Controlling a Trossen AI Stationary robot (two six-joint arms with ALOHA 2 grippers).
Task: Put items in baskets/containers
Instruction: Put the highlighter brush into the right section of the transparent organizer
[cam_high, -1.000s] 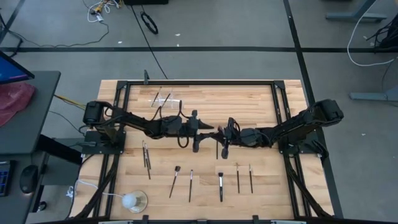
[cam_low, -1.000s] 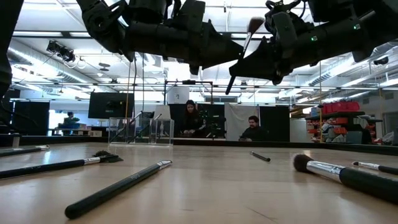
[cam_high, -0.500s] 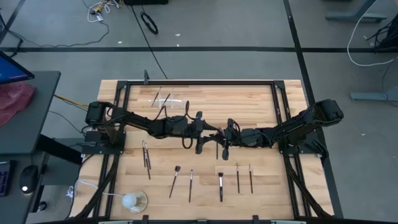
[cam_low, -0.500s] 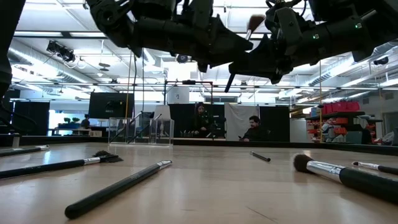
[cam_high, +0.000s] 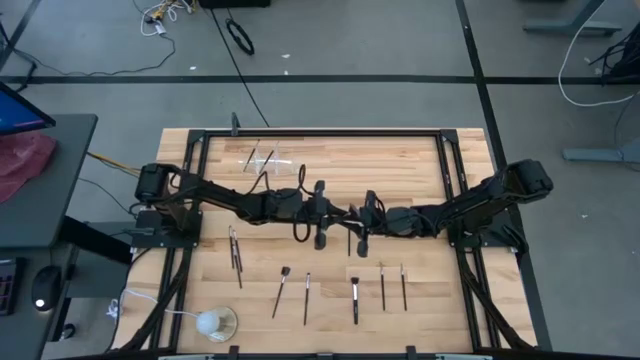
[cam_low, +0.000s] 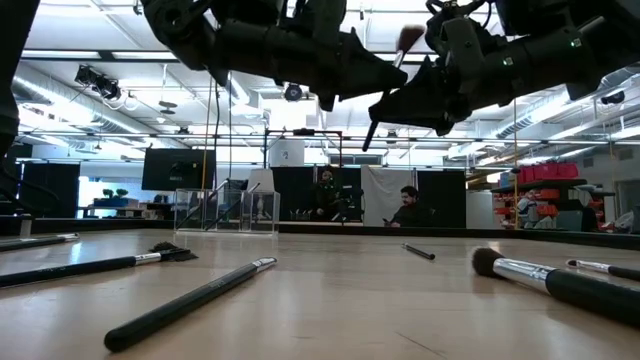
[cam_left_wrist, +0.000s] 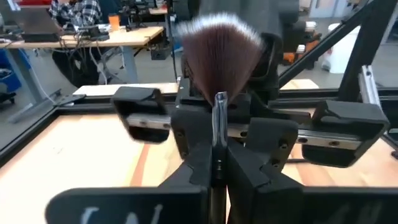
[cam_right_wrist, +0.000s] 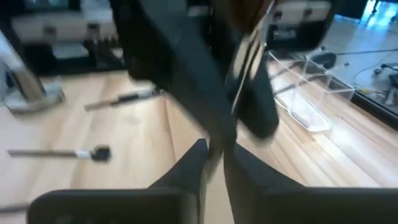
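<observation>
A makeup brush with a fluffy brown head stands tilted, bristles up, high above the middle of the table. Both grippers meet at it. My left gripper comes from the table's left and is shut on it. My right gripper comes from the table's right, its fingers close around the dark handle. In the high view the two grippers face each other. The clear plastic holder stands at the far left with brushes in it. My left gripper pinches the brush between its two fingers at the silver ferrule's lower end, just under the bristles. The fingers come level from the table's left, across the brush. The brush stands near upright, clear of the table. My right gripper has its two fingers on either side of the brush's dark handle, coming level from the table's right, across the brush. The view is blurred, so the exact place on the handle cannot be told.
Several brushes lie on the table's near half: a pair at the left and a row nearer the front. A white ball on a clear round base sits at the near left corner. A black frame rims the table.
My left gripper has moved toward the table's right, up to the brush held by my right gripper, and now has its fingers on the brush. The brush and my right gripper have stayed where they were.
</observation>
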